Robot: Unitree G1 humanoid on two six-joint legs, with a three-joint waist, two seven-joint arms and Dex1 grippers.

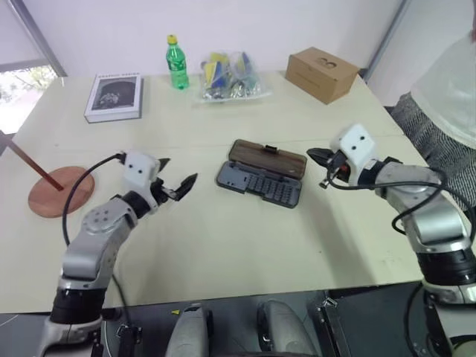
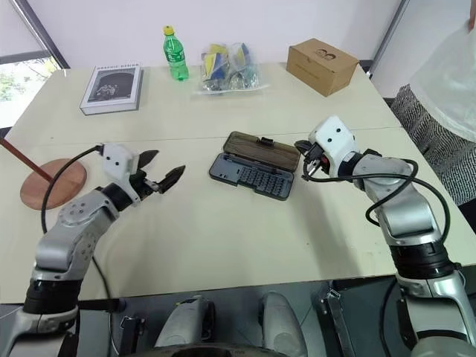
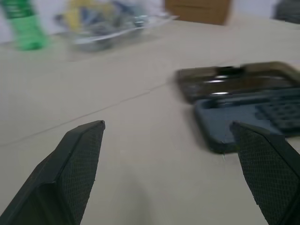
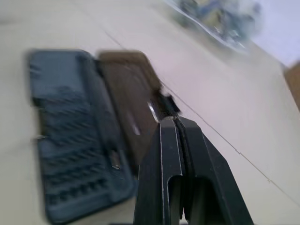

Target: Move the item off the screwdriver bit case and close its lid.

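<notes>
Stand (image 1: 59, 191) parked far left, off case (image 1: 262, 183). Lid (image 1: 268, 159) open. Left gripper (image 1: 175, 184) spread, right gripper (image 1: 320, 158) pressed together. Next: flip lid shut.

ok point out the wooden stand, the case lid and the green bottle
wooden stand (image 1: 63, 195), left eye view, on its round base disc
lid (image 1: 268, 159), left eye view, middle of the brown panel
green bottle (image 2: 177, 59), right eye view, on its body

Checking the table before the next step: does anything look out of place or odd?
The screwdriver bit case lies open, its lid flat on the table. The wooden stand lies tipped over near the table's left edge.
</notes>
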